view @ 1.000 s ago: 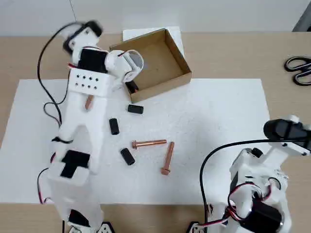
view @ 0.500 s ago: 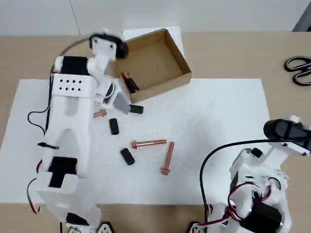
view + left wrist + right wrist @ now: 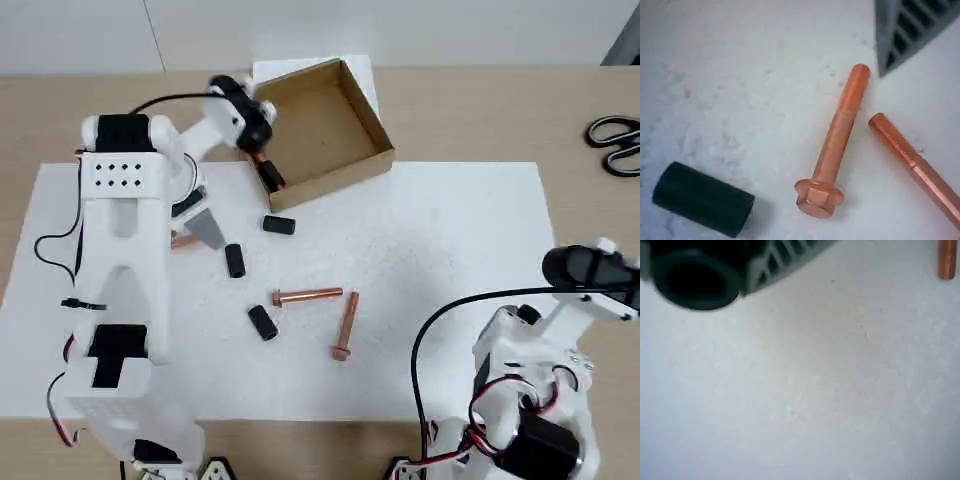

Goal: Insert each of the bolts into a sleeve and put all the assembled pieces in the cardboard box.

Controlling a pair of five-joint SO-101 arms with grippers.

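Note:
The cardboard box (image 3: 345,100) stands at the back, with one bolt-in-sleeve piece (image 3: 267,172) in its near corner. My left gripper (image 3: 200,218) hangs open over the mat, left of the box. One grey finger (image 3: 900,35) points at two loose bolts (image 3: 832,150) (image 3: 915,165) beside a black sleeve (image 3: 702,205). One of these bolts (image 3: 180,240) peeks from under the arm. Two more bolts (image 3: 305,296) (image 3: 346,325) and three sleeves (image 3: 278,225) (image 3: 235,260) (image 3: 262,322) lie mid-mat. The right arm (image 3: 545,400) is folded at the front right, its ribbed finger (image 3: 775,262) against a black sleeve (image 3: 695,282).
A white mat (image 3: 450,250) covers the wooden table. Scissors (image 3: 615,140) lie at the far right edge, off the mat. A bolt tip (image 3: 946,260) shows at the right wrist view's edge. The mat's far right part is bare.
The left arm has drawn back from over the box and swung left, bringing its gripper down over the mat. The right arm has not moved.

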